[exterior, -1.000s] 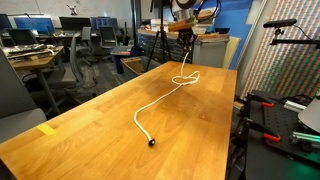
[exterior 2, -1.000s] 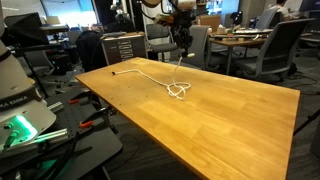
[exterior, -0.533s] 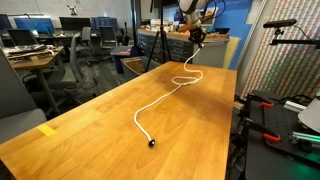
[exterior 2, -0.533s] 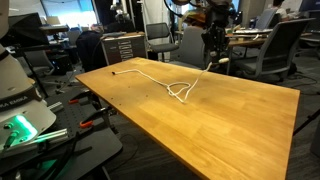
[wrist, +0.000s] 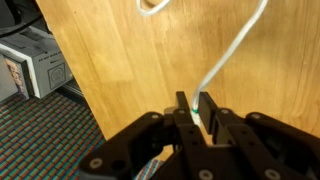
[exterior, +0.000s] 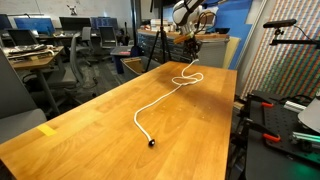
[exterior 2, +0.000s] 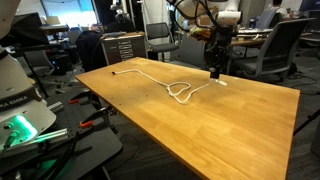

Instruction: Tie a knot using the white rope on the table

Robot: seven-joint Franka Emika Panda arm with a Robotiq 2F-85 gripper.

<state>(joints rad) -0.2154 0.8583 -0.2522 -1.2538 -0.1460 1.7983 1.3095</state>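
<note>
The white rope [exterior 2: 180,92] lies across the light-wood table [exterior 2: 250,125]. One dark-tipped end [exterior: 152,143] rests well down the board. The other end runs out of a loose loop near mid-table toward the far edge, as both exterior views show.

The gripper [exterior 2: 215,72] hangs low over that far end. In the wrist view the cord runs straight in between its fingertips [wrist: 193,112]. The jaws stand close together with only a narrow slot between them, and the pictures do not show whether they actually pinch the rope or merely straddle it.

By the look of it, the knot is formed but not finished. The strands cross and coil at the loop, yet nothing is drawn tight, and whether the end has truly passed through is too small to read. Cinching it appears to be what remains. A yellow tape mark [exterior: 47,129] sits near the table's near edge, and office chairs [exterior 2: 275,45] stand beyond.
</note>
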